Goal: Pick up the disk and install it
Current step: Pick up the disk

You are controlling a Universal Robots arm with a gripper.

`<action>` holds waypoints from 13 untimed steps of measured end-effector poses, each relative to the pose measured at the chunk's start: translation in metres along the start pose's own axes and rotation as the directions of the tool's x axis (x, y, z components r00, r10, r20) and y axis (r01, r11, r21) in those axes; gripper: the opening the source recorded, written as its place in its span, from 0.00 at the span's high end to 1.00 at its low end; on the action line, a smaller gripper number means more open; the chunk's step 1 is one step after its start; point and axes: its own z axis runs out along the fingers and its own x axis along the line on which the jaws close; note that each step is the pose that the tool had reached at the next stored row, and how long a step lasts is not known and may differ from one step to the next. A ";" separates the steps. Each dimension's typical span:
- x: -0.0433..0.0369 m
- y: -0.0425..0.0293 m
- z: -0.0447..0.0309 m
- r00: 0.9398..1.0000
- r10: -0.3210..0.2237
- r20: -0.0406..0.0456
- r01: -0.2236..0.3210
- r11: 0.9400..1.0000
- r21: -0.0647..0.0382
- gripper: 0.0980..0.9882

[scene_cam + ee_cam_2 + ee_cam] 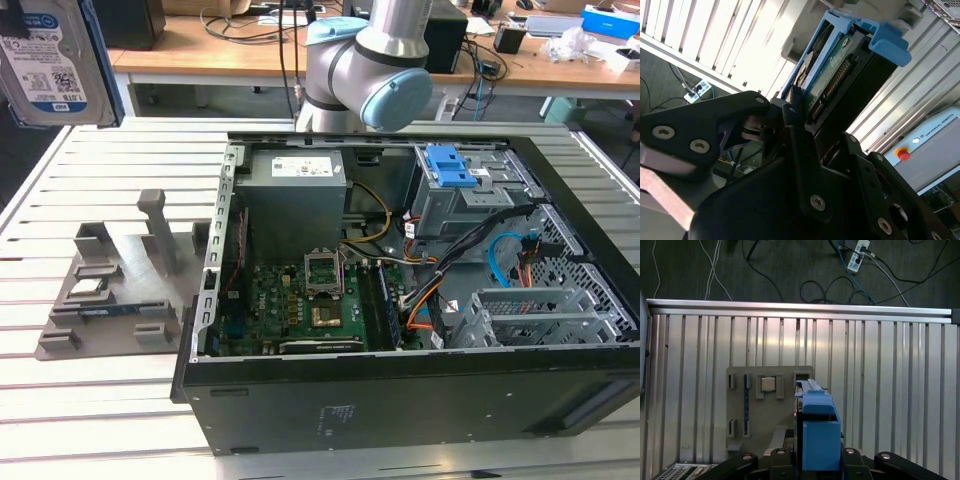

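- Your gripper [817, 125] is clamped on the disk [837, 65]. In the second wrist view, the black fingers [795, 135] press against its two sides, and its connector edge and green board face the camera.
- In the first wrist view you look down along the disk's bright blue frame [817, 432], with the gripper [817, 462] closed around it and the slatted metal table [880, 390] far beneath.
- The disk hangs in the air, well above the table. In that same view it lines up over one edge of the grey fixture [757, 425].
- In the exterior view the disk [48, 60] shows its white-and-blue label, high above the table's corner at the exterior view's left.
- The grey fixture [110, 290] lies flat near the table's edge on the exterior view's left, with a small square silver part [88, 288] in one of its pockets.
- The open computer case [400, 400] takes the middle of the table [100, 420] through to the exterior view's right, with the arm [370, 70] behind its far edge.
- Inside the case you can see the grey power supply [295, 190], the green motherboard [290, 300] and a metal cage with a blue latch [455, 170].
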 end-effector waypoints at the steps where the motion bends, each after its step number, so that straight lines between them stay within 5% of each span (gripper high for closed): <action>1: 0.0000 0.0001 -0.0011 1.000 0.000 0.000 0.000 1.000 0.000 0.70; 13: 0.0000 0.0012 -0.0275 1.000 0.000 0.000 0.000 1.000 0.000 0.70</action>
